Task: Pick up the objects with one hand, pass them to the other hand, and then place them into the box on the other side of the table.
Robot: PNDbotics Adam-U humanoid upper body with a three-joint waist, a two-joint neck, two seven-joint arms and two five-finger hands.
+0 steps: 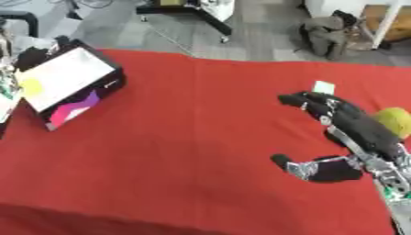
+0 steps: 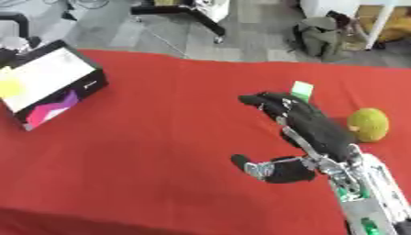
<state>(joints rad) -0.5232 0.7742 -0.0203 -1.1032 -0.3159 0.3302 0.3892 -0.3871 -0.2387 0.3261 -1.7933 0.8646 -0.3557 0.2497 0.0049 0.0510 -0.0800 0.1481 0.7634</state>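
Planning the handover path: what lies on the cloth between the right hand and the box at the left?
Nothing: between the right hand and the box only bare red tablecloth shows, clearest in the right eye view.

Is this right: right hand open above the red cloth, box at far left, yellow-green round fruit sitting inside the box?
Not quite. The yellow-green round fruit is not in the box; the right eye view shows it on the red cloth at the right, beside the right hand. The rest holds: that hand is held open above the cloth, fingers straight, and the box sits at far left.
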